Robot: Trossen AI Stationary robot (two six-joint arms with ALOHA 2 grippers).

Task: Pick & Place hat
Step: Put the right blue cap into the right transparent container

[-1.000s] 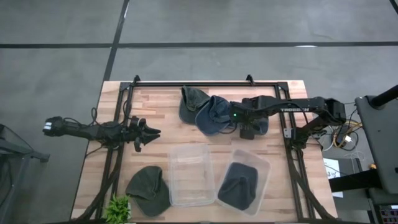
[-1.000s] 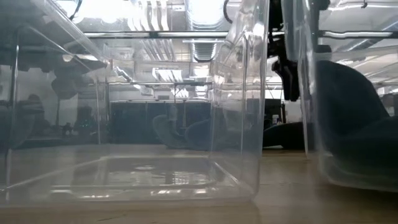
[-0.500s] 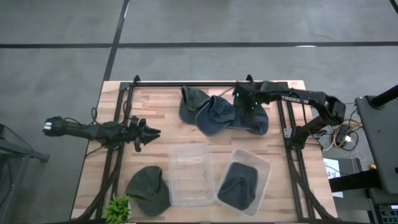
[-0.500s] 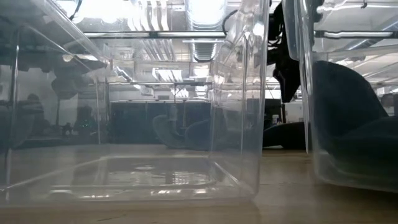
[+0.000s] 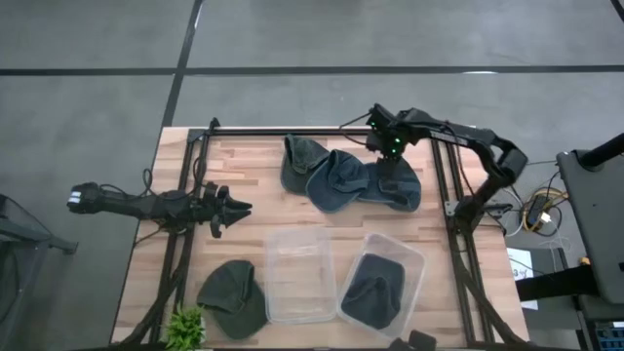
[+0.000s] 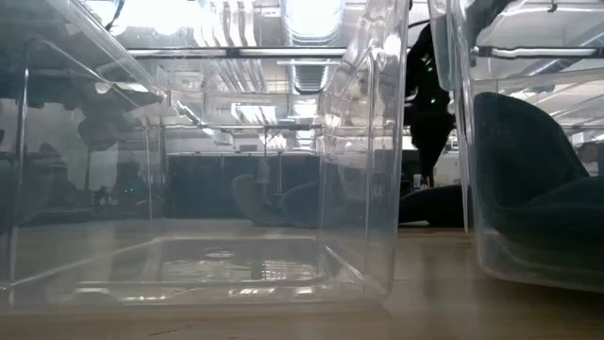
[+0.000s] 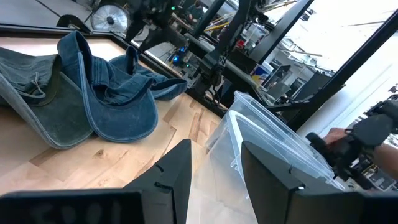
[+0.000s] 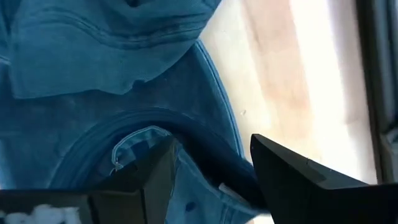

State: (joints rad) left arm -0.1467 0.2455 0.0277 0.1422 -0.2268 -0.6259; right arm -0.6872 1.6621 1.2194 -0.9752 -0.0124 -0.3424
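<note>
Three hats lie overlapping at the table's far side: a dark green one, a blue one and another blue one. My right gripper hangs open over the far edge of that last hat, pointing down, and touches nothing that I can see. A green hat lies flat near the left corner. Another dark hat sits in the right clear bin. My left gripper waits open at the table's left.
An empty clear bin stands between the green hat and the filled bin. A small green plant sits at the near left corner. A black frame rail runs along the far edge. Bare wood lies between the left gripper and the hats.
My right gripper has moved from above the middle of the rightmost blue hat toward the table's far edge, its arm swinging round from lying across the table. The hats have stayed where they were.
</note>
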